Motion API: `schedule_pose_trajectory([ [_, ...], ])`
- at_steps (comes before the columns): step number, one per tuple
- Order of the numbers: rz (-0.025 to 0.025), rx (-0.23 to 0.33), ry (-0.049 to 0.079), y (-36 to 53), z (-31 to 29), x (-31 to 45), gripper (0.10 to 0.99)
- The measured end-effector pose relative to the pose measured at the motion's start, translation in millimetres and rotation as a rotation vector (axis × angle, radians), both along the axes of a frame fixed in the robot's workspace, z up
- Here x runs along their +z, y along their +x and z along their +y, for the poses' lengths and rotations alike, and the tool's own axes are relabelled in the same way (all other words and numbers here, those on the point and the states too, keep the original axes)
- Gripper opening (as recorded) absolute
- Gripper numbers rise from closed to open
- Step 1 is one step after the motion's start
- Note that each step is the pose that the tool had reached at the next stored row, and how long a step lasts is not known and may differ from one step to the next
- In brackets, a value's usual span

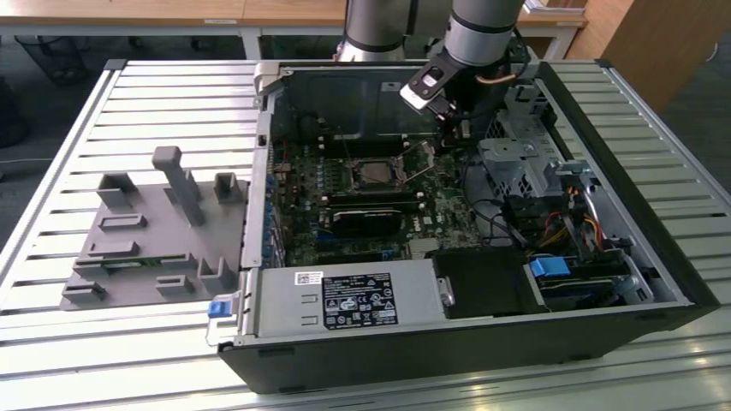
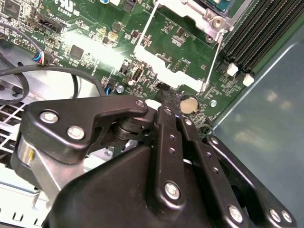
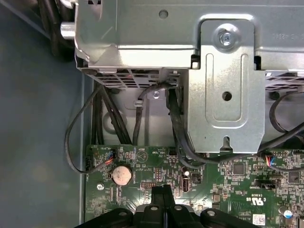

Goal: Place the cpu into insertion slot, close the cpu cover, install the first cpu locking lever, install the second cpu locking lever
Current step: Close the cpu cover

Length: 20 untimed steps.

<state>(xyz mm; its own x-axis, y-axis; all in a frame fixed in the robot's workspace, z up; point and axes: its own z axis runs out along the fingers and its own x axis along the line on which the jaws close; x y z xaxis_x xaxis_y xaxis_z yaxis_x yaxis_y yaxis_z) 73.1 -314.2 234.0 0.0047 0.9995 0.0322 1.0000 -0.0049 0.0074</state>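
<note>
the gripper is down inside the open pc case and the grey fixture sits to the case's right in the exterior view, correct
Not quite. The gripper is down inside the open pc case, but the grey fixture sits to the case's left, not its right. The exterior view shows this.

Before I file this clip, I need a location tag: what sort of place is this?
Probably a lab or workshop for PC assembly: an open computer case lies on a slatted metal table, a grey fixture block beside it, wooden desks behind.
</note>
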Motion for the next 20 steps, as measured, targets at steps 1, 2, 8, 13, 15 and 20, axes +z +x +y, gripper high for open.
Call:
schedule_pose_trajectory([
  [1,0.0,0.0,0.0,-1.4,0.0,0.0,0.106],
  [2,0.0,0.0,0.0,-3.1,0.0,-0.1,0.106],
  [8,0.0,0.0,0.0,-11.7,-0.1,0.1,0.106],
  [13,0.0,0.0,0.0,-15.8,0.0,2.6,0.106],
  [15,-0.0001,0.0,0.0,-17.9,0.1,3.5,0.106],
  [20,0.0,0.0,0.0,-24.6,0.0,3.9,0.106],
])
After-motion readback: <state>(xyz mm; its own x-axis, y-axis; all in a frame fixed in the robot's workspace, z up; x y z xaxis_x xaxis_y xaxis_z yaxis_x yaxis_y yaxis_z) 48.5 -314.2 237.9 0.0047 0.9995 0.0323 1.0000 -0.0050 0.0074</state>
